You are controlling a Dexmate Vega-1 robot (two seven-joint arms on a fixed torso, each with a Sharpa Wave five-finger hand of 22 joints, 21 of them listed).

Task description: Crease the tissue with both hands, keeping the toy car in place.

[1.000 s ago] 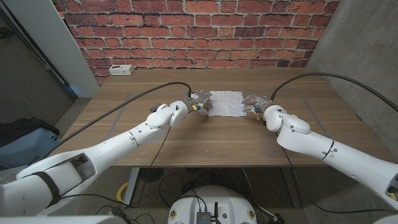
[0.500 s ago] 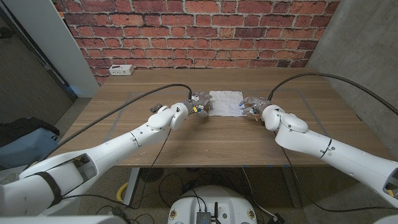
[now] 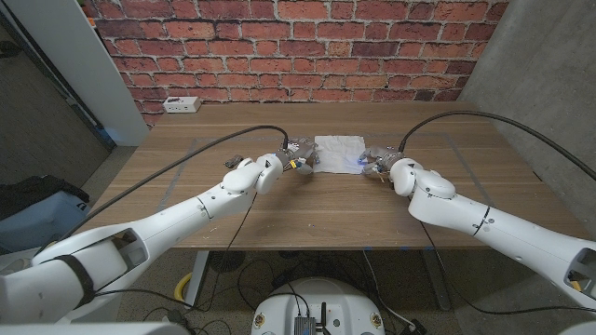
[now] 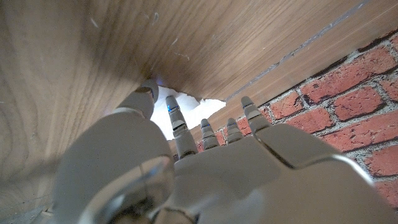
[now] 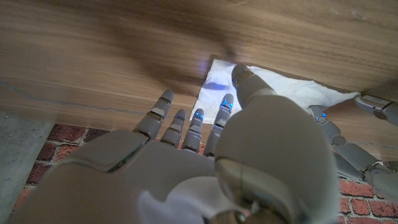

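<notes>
Overhead, the white tissue point(image 3: 337, 154) lies mid-table toward the far edge, the left hand point(image 3: 296, 156) at its left side and the right hand point(image 3: 376, 159) at its right. Each wrist view shows spread fingers point(image 4: 176, 116) point(image 5: 219, 112) reaching the tissue's edge, gripping nothing.

Tissue point(image 3: 337, 154): both side edges hidden behind the hands in the head view; touch or grip cannot be told.
Left hand point(image 3: 296, 156): fingers too small to read there.
Right hand point(image 3: 380, 160): the same.
Left wrist view: tissue point(image 4: 186, 111) mostly hidden by the fingers point(image 4: 178, 127).
Toy car: cannot be made out.
</notes>
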